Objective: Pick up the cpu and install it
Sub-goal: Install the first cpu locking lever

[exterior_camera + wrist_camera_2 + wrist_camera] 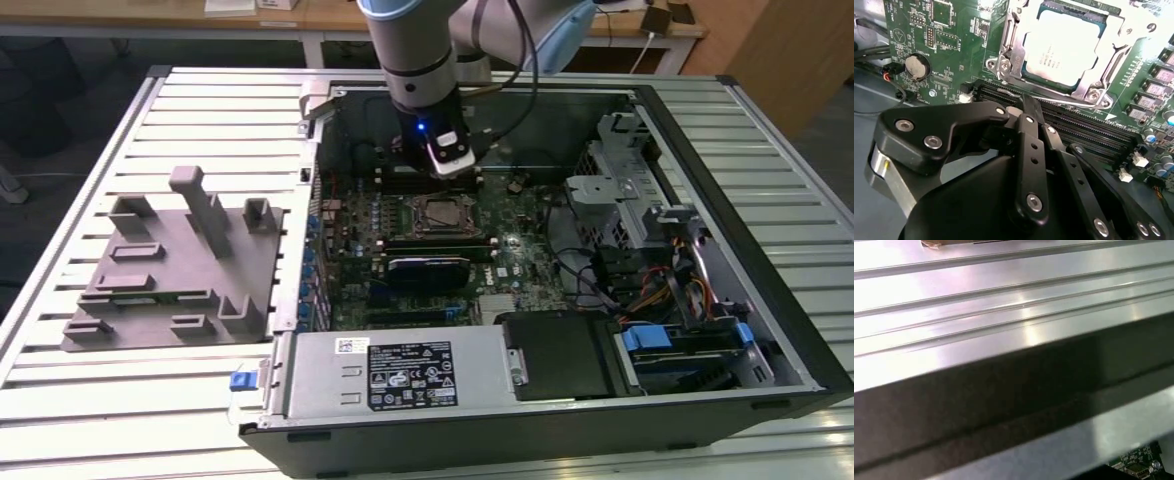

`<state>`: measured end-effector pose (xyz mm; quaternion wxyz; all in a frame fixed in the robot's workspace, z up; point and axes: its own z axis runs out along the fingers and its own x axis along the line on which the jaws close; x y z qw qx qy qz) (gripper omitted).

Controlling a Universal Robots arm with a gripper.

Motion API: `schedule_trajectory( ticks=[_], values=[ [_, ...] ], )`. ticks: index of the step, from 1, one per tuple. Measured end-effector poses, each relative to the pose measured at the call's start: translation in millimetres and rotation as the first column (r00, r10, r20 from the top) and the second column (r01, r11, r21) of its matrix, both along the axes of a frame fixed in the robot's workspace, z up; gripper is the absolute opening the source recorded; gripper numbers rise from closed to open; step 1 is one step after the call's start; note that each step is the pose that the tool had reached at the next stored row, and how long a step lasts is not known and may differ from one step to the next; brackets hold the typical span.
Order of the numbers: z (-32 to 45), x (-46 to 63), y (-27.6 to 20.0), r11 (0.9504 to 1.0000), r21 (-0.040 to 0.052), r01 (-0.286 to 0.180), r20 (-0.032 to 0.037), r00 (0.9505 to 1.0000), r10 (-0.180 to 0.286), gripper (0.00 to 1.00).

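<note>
The cpu (1061, 45), a flat square chip with a pale silvery top, lies inside the metal socket frame (1004, 55) on the green motherboard (949, 35). In the exterior view the cpu (438, 212) sits in the middle of the board inside the open computer case. My gripper (1026, 102) hovers just off the socket, over the black memory slots (1089, 132), its black fingers drawn together with nothing between them. Seen from the exterior view, the gripper (454, 168) hangs a little behind the socket.
A grey plastic block with upright posts (174, 270) stands on the slatted table at the exterior view's left. The case (747, 250) holds a power supply (400, 375), drive cages and cables. The first wrist view shows metal slats (1004, 300) and a dark case edge (1004, 400).
</note>
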<state>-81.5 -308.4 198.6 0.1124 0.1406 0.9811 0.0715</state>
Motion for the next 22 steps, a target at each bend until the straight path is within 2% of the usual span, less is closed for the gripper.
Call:
schedule_trajectory(
  ticks=[7, 14, 19, 22],
  values=[
    [-3.2, 0.0, 0.0, 0.9998, -0.0162, -0.009, 0.0, 1.0, 0.009, 0.11],
    [-5.4, 0.0, 0.0, 0.9995, -0.0286, -0.015, -0.0003, 0.9999, 0.015, 0.11],
    [-6.4, -0.1, 0.0, 0.9994, -0.0299, -0.019, -0.0004, 0.9998, 0.019, 0.11],
    [-6.7, 0.0, 0.0, 0.9994, -0.0265, -0.022, 0.0, 0.9998, 0.022, 0.11]
  ],
)
